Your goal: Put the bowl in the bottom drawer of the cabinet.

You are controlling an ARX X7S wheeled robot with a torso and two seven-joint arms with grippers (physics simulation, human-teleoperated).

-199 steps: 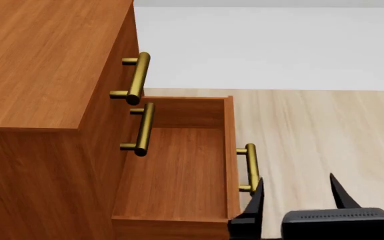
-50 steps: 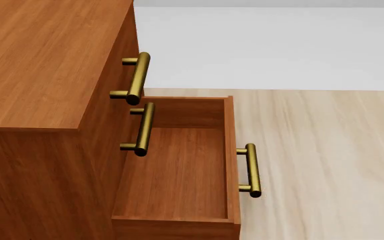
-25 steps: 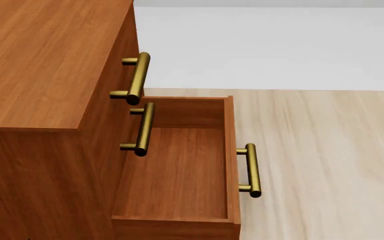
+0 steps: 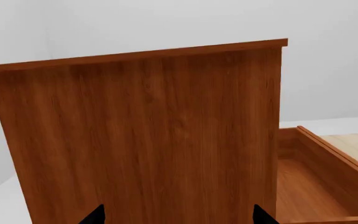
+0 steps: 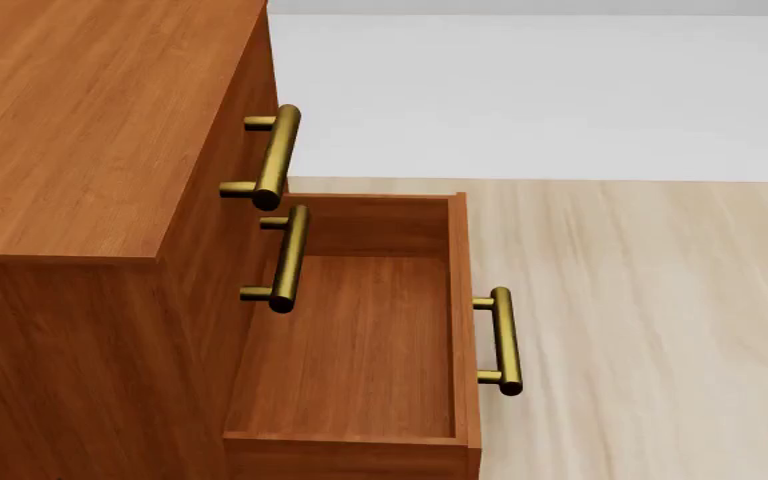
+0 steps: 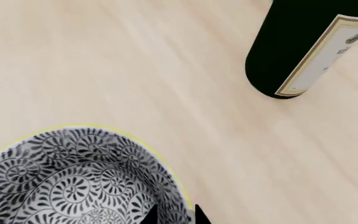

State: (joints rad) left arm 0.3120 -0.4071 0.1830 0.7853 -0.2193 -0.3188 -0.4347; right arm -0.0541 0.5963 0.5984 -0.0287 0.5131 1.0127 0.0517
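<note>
Right end effector (image 6: 171,215): fingertips straddle the bowl's rim, one inside and one outside; whether clenched cannot be told.
Bowl (image 6: 73,179): upright on the wood-grain surface (image 6: 135,70), near a dark wine bottle (image 6: 291,46).
Left end effector (image 4: 177,215): released, tips apart, facing the cabinet (image 4: 141,135) side.
Bottom drawer (image 5: 357,340): pulled out, empty.
Step advice: pinch the rim firmly, lift straight, steer wide of the bottle, then lower into the drawer's middle.

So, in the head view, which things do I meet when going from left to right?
The cabinet → the two upper drawer handles → the open bottom drawer → its brass handle → bare tabletop.
</note>
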